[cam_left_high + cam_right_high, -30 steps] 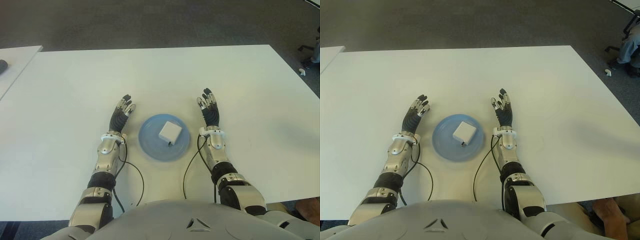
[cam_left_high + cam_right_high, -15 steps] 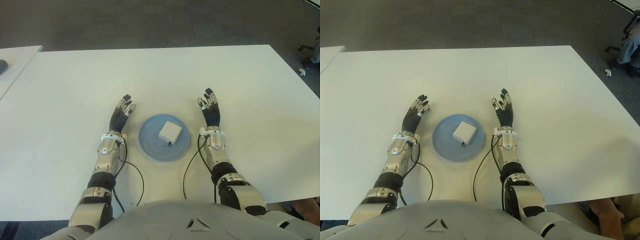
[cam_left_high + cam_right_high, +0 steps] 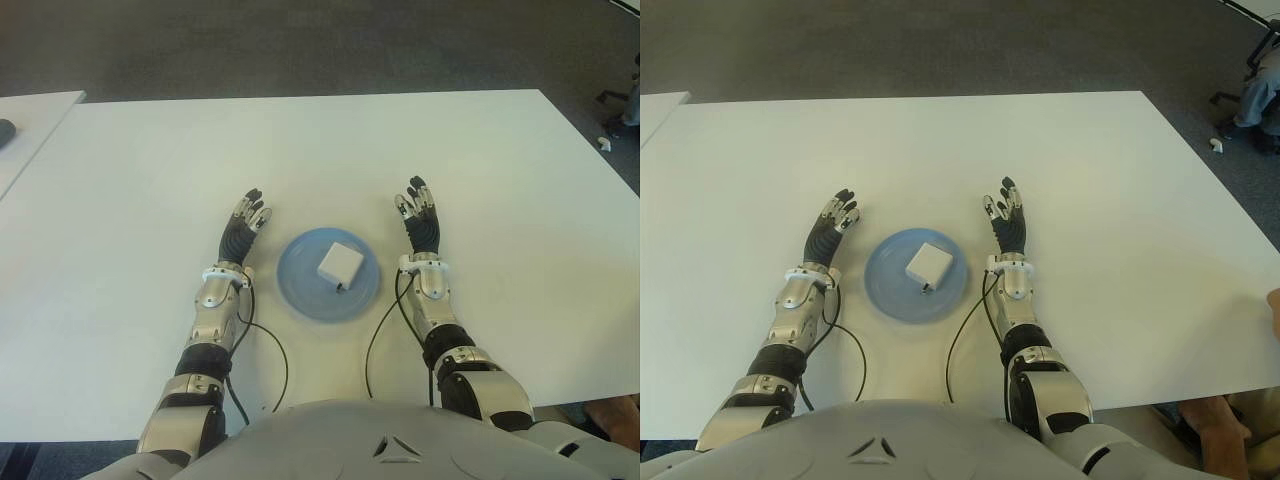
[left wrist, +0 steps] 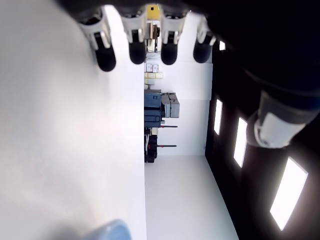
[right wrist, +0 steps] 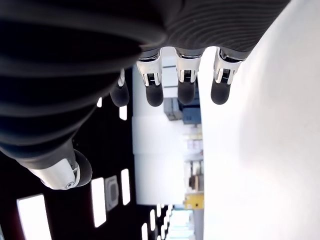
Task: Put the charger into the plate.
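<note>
A white square charger (image 3: 340, 264) lies inside the round blue plate (image 3: 300, 290) on the white table (image 3: 320, 150), its short plug end pointing toward me. My left hand (image 3: 244, 226) shows just left of the plate, fingers stretched out flat and holding nothing. My right hand (image 3: 419, 217) shows just right of the plate, fingers likewise spread and holding nothing. Both wrist views show straight fingers (image 4: 136, 47) (image 5: 185, 87) over bare table, with a sliver of the plate's blue rim (image 4: 111, 231) in the left one.
Black cables (image 3: 268, 350) run from both forearms back toward my body. A second white table (image 3: 30, 125) stands at the far left with a dark object on it. A person's hand (image 3: 1274, 310) shows at the right edge, with chair parts (image 3: 1250, 70) at the far right.
Both hands and the charger have stayed where they were. A person's hand has come into sight at the right edge of the right eye view.
</note>
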